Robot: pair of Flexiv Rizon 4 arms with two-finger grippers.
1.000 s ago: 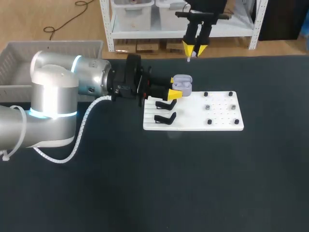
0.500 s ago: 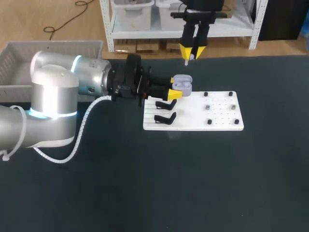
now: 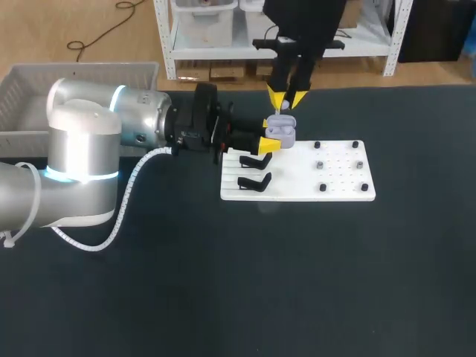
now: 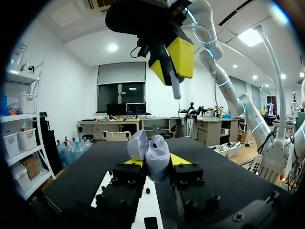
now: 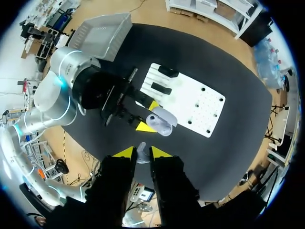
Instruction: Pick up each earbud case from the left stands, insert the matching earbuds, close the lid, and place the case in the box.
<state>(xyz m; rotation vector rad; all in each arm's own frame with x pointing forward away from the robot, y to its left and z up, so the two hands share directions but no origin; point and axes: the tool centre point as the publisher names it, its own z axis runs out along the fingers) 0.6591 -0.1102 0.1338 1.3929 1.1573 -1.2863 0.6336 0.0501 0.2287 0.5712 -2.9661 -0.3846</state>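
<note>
A lavender earbud case (image 3: 282, 132) with its lid open is held at the white board's (image 3: 342, 178) back left corner, my left gripper (image 3: 271, 134) shut on it. In the left wrist view the case (image 4: 155, 153) stands upright between the yellow tips of my left gripper (image 4: 155, 164). Directly above it hangs my right gripper (image 3: 285, 100), shut on a small pale earbud (image 5: 141, 152) that points down at the open case (image 5: 160, 122). From the left wrist the earbud (image 4: 175, 87) shows a short way above the case.
Two empty black stands (image 3: 254, 159) (image 3: 253, 182) sit on the board's left part. Several small pegs (image 3: 339, 165) dot its right part. A grey bin (image 3: 44, 85) stands at the table's far left corner.
My right gripper has come forward and slightly left with the earbud, from above the table's back edge to just over the open case. The left arm and the case have not moved.
</note>
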